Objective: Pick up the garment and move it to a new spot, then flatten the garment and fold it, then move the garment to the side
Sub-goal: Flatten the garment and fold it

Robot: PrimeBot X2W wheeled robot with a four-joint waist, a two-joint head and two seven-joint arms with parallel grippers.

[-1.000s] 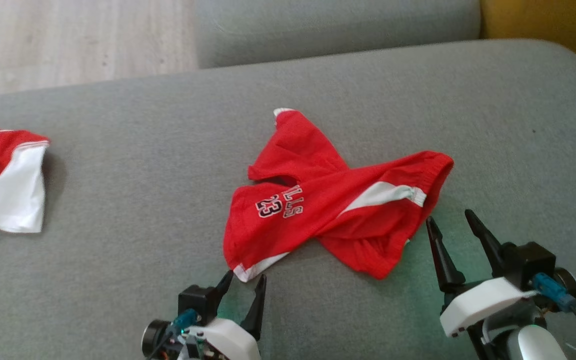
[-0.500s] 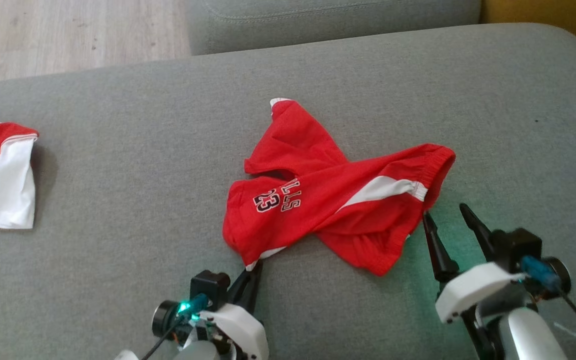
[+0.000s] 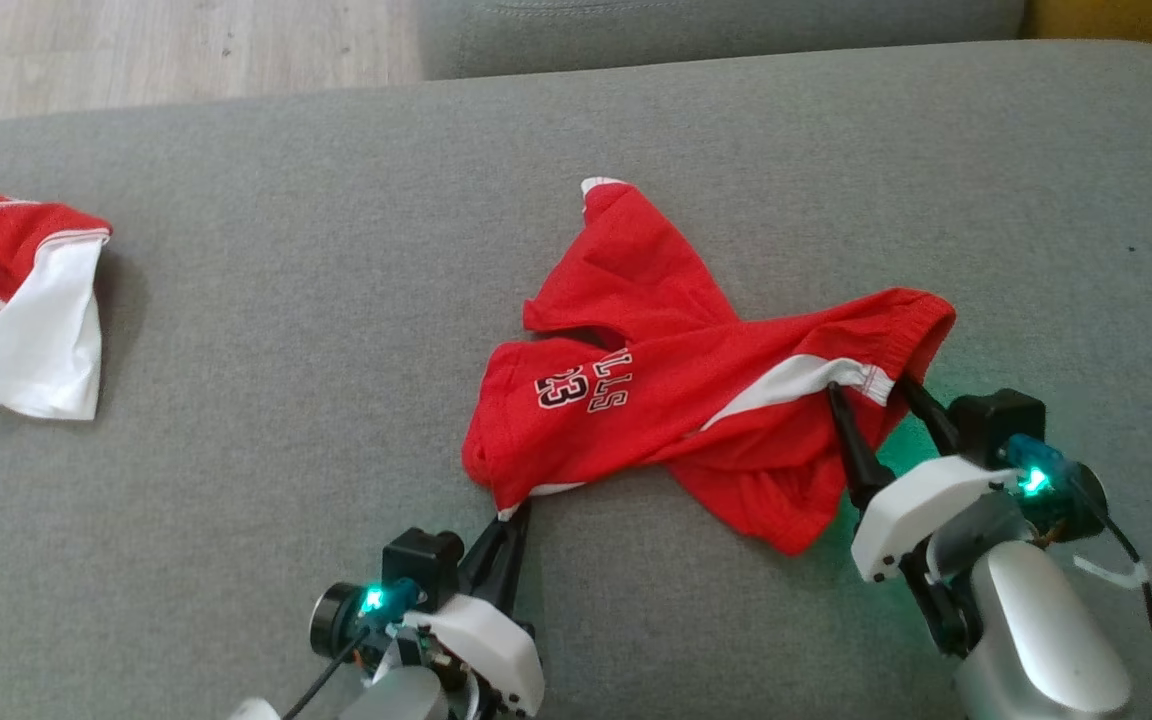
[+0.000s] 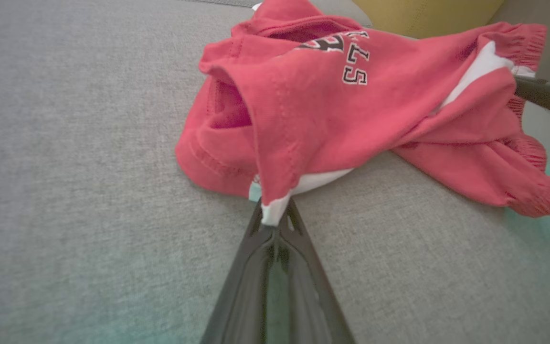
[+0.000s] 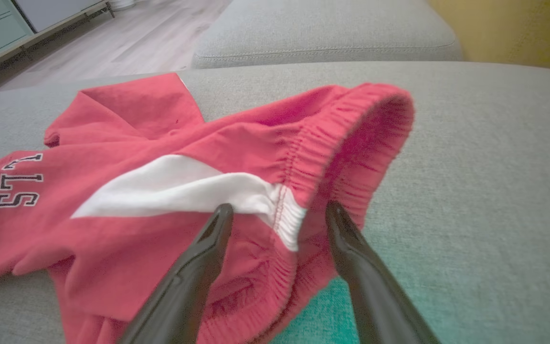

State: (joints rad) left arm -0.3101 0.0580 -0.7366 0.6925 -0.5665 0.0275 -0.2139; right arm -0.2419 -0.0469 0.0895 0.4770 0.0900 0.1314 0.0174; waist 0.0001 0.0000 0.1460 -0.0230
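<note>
The garment (image 3: 676,390) is a pair of red shorts with white side stripes and a "23" print, lying crumpled on the grey sofa cushion (image 3: 336,300). My left gripper (image 3: 514,512) is shut on the white-trimmed hem corner (image 4: 272,210) at the near left end. At the other end my right gripper (image 3: 866,392) is open, its two fingers straddling the elastic waistband (image 5: 299,157) where the white stripe ends. In the left wrist view one right finger (image 4: 547,93) shows at the right edge.
A second red and white garment (image 3: 21,300) lies at the cushion's left edge. Another grey cushion (image 3: 716,25) sits beyond, with wooden floor (image 3: 136,45) at the upper left and a yellow surface (image 5: 509,28) at the far right.
My left gripper closed on the hem corner. My right gripper moved forward so its open fingers now straddle the waistband. The head camera shifted.
</note>
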